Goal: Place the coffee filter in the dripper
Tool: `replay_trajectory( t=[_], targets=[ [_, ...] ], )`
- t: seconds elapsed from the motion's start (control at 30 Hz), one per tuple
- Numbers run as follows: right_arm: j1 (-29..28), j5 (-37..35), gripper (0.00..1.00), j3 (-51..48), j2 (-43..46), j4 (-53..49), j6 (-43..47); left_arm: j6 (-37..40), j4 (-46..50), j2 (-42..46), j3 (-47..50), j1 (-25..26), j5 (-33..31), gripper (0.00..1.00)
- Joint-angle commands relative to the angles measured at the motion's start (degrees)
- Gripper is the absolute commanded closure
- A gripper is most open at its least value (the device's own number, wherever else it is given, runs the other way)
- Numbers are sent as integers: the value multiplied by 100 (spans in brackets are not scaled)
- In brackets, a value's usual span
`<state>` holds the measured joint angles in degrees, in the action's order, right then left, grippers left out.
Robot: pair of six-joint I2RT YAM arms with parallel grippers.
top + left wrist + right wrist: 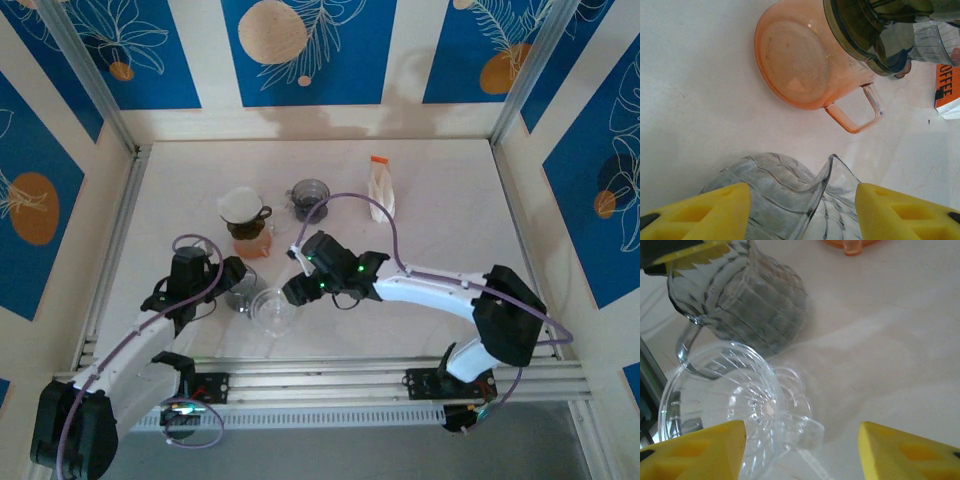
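Dripper [730,395] stands upright just ahead of your right gripper [802,450], jaws parted, empty; left gripper [802,210] straddles jug [775,195], grip unclear.

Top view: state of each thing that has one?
White filter: seated in the dark dripper.
Orange carafe: upright, under that dripper.
Clear dripper: empty, no filter.
Glass pitcher: upright, empty.
Left gripper: astride the pitcher, grip unclear.
Right gripper: open, over the clear dripper.

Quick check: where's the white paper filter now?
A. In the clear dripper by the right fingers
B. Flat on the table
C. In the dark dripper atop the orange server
C: top view shows the white filter sitting in the dark dripper on the orange server.
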<state>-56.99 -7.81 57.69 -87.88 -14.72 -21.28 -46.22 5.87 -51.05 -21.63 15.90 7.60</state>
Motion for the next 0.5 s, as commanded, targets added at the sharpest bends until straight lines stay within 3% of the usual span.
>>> replay_trajectory(
  t=[0.0, 0.47],
  targets=[
    [-40, 312, 39, 485, -356, -235, 403, -9, 163, 23, 11, 47, -48, 42],
    [-306, 121, 50, 1226, -1257, -981, 904, 30, 118, -23, 19, 47, 39, 42]
  ],
)
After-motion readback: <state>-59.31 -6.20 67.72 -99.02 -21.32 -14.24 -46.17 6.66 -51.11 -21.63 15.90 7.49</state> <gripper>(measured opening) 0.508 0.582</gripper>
